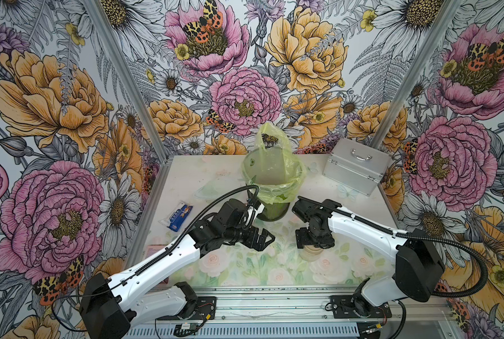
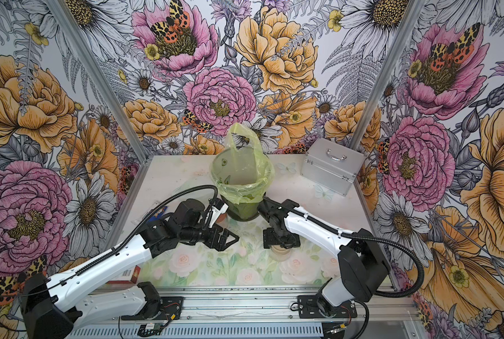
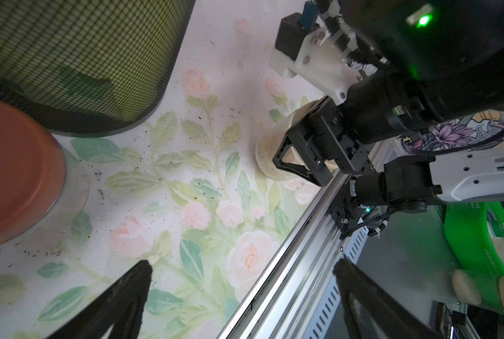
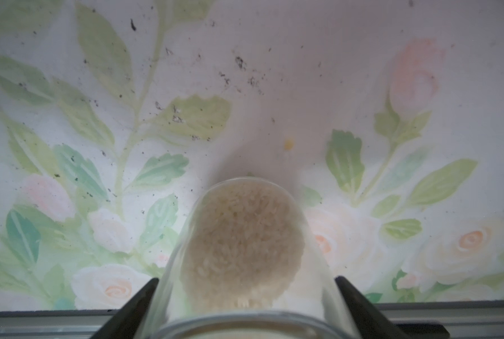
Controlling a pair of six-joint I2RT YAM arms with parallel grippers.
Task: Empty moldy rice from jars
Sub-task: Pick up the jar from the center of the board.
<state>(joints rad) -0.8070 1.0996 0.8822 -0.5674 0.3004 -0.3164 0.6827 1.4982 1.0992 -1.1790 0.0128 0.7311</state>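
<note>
The right pincer (image 4: 246, 296) stood clamped on the beige-lidded jar (image 4: 242, 249), one finger on each side of the glass, near the table's (image 1: 274, 273) front edge. The moldy rice (image 4: 242, 234) lay heaped at its bottom. A sound grip meant squeezing just below the lid, upright, before lifting toward the mesh bin (image 1: 272, 187). The left pincer (image 1: 264, 238) hung apart, holding nothing; the copper-lidded jar (image 3: 24, 176) waited beside the bin's base.

Clear glass jar (image 4: 244, 264); dark mesh bin (image 3: 77, 58); brushed-metal case (image 1: 355, 165).
</note>
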